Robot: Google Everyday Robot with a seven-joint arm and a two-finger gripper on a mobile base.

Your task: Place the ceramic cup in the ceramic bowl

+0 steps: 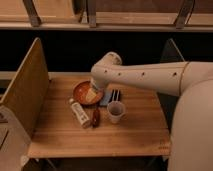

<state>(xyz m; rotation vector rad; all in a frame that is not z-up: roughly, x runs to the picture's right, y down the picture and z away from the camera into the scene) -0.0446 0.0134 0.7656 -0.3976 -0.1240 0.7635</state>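
The ceramic cup (115,111) is small, white and handleless. It stands upright on the wooden table (130,135), right of and nearer than the bowl. The ceramic bowl (81,93) is round, shallow and orange-red, and sits at the table's middle left. My arm reaches in from the right, and my gripper (92,94) hangs over the right part of the bowl, hiding some of its inside. The gripper is well apart from the cup, which stands free to its lower right.
A white oblong bottle (80,113) lies in front of the bowl, with a small dark brown item (96,117) beside it. A dark striped flat item (112,96) lies between bowl and cup. A wooden side panel (25,90) stands at the left; a dark chair back (170,52) is at the right.
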